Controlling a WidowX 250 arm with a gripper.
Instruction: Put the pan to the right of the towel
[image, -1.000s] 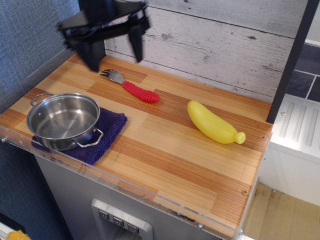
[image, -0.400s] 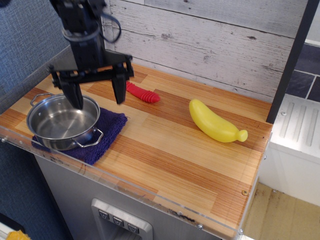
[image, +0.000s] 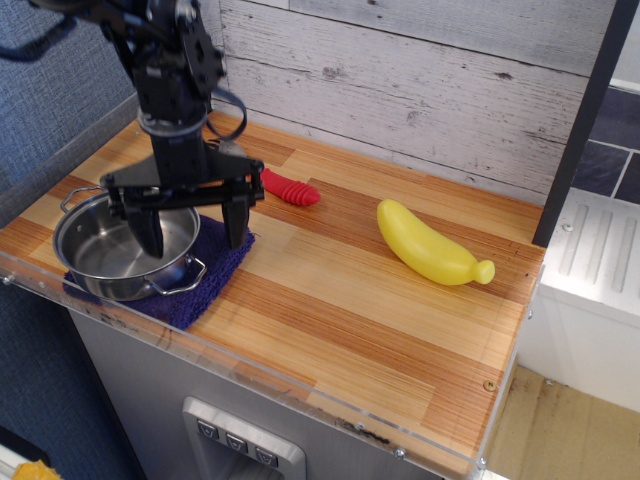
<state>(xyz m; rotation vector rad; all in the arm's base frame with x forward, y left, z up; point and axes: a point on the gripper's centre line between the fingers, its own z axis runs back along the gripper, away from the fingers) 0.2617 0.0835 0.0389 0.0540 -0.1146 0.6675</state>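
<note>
Stainless steel, thin-walled and slick, the pan (image: 128, 245) is likely light but rigid; its right rim looks the best hold, the wire loop handles being small. It sits empty on the towel (image: 205, 272) near the surface's (image: 380, 310) front-left corner. Spread wide, the tool (image: 193, 222) straddles that rim, one finger inside, one outside, gripping nothing.

I see the steel pan (image: 115, 250) upright and empty, sitting on the towel (image: 205, 275) at the desk's front-left corner. Two wire loop handles, one at back-left, one at front-right. Dark purple towel lies flat, its right part showing past the pan.
</note>
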